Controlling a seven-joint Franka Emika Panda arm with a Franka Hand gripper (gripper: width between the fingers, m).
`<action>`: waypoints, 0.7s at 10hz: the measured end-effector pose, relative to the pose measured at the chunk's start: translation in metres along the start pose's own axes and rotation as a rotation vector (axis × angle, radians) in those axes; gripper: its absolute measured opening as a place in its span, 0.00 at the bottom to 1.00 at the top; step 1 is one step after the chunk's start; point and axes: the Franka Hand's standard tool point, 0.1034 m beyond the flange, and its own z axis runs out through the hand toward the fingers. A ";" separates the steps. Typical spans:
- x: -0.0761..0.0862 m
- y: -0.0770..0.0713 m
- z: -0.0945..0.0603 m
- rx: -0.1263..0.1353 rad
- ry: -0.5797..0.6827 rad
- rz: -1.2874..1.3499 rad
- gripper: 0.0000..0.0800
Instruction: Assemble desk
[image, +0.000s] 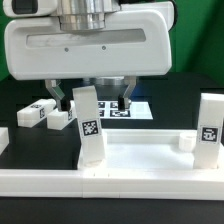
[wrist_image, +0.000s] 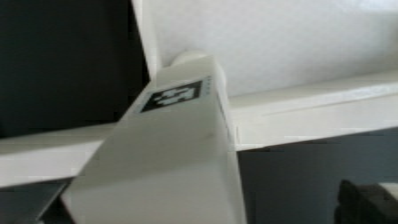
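A white leg block (image: 88, 125) with a tag stands upright on the white rimmed tabletop (image: 140, 160), near its front rim. A second leg (image: 208, 130) stands upright at the exterior view's right. Two more legs (image: 35, 112) (image: 58, 118) lie on the black table at the left. My gripper (image: 95, 98) is around the top of the near upright leg, with its dark fingers spread wide. In the wrist view the tagged leg (wrist_image: 169, 150) fills the space between the fingers (wrist_image: 365, 205), with a gap on one side. My gripper (wrist_image: 196, 212) is open and holds nothing.
The marker board (image: 135, 108) lies on the table behind the gripper. A small white piece (image: 185, 142) sits on the tabletop near the right leg. A white rail end (image: 3, 135) shows at the left edge. The tabletop's rim (wrist_image: 311, 110) crosses the wrist view.
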 end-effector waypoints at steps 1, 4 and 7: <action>0.000 0.000 0.000 0.000 0.000 -0.053 0.79; 0.000 0.001 0.000 0.000 0.000 -0.063 0.36; 0.000 0.001 0.000 0.000 0.000 -0.062 0.36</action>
